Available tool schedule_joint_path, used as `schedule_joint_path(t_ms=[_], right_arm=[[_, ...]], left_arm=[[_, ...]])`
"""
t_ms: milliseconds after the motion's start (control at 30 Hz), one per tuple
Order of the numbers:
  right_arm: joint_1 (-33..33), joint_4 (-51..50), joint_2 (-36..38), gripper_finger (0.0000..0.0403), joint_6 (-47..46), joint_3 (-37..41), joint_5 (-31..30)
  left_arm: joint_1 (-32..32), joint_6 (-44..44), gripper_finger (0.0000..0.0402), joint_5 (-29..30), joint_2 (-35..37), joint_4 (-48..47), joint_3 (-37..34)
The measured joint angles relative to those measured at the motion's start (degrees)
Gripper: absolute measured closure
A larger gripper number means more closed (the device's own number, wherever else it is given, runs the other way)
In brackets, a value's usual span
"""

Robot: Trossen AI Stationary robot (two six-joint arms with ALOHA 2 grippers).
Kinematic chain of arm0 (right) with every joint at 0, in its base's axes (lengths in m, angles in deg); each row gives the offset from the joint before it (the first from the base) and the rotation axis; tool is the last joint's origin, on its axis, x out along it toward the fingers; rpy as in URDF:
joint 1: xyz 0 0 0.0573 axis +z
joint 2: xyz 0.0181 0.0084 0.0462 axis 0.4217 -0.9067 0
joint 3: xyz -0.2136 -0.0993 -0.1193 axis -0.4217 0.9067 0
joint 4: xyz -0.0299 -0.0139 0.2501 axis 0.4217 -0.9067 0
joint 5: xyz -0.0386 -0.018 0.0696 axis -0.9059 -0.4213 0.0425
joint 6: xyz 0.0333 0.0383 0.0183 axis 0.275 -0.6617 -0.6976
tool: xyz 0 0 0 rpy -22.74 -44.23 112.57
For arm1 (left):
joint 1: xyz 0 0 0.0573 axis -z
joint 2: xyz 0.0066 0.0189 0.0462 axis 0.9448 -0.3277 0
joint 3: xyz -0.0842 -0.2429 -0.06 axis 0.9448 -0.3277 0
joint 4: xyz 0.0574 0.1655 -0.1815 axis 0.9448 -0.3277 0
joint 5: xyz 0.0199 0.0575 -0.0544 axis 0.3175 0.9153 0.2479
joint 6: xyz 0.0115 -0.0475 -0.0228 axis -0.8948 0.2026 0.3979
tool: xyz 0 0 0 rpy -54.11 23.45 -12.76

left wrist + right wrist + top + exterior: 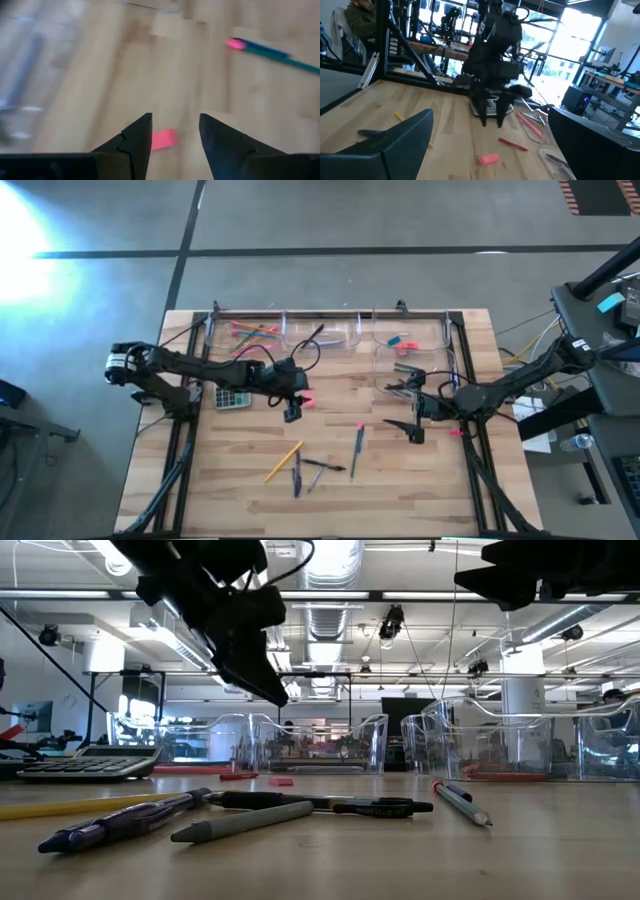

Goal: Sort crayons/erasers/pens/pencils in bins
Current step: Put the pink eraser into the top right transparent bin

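A pink eraser (306,398) lies flat on the table right of the grey calculator (232,397). My left gripper (292,413) hovers part open well above the table; in the left wrist view the pink eraser (164,139) shows low between the fingers of my left gripper (175,119), untouched. A short red stick (513,144) lies beside the eraser (489,159). A green pencil with a pink tip (357,442) lies mid-table. A yellow pencil (283,463) and dark pens (305,470) lie near the near edge. My right gripper (415,430) waits open at the right.
Three clear bins (240,332), (320,333), (410,332) stand along the far edge, and a fourth bin (415,366) stands in front of the right one; they hold some sticks and erasers. A person (362,20) sits in the room beyond the table.
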Motion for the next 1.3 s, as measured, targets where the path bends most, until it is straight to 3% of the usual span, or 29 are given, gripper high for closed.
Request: schedule_joint_path(t_ms=[133,433,667,900,1300], right_arm=[[0.0,0.3,0.0,0.0019,0.1,0.0,0.0],[0.0,0.3,0.0,0.0019,-0.5,0.0,0.0],[0.0,0.2,0.0,0.0019,-0.2,0.0,0.0],[0.0,0.2,0.0,0.0019,-0.1,0.0,0.0],[-0.2,0.1,0.0,0.0019,-0.9,0.0,0.0]], left_arm=[[-1.4,0.7,0.0253,-6.7,-3.0,-0.2,-0.4],[-6.4,-2.4,0.0253,-7.9,-8.0,1.5,-1.0],[-12.7,-2.1,0.0253,-19.4,-7.9,9.9,-4.8],[-14.5,-0.4,0.0253,-18.4,-8.0,10.5,-7.8],[-14.9,1.1,0.0253,-17.5,-15.4,19.5,-7.7]])
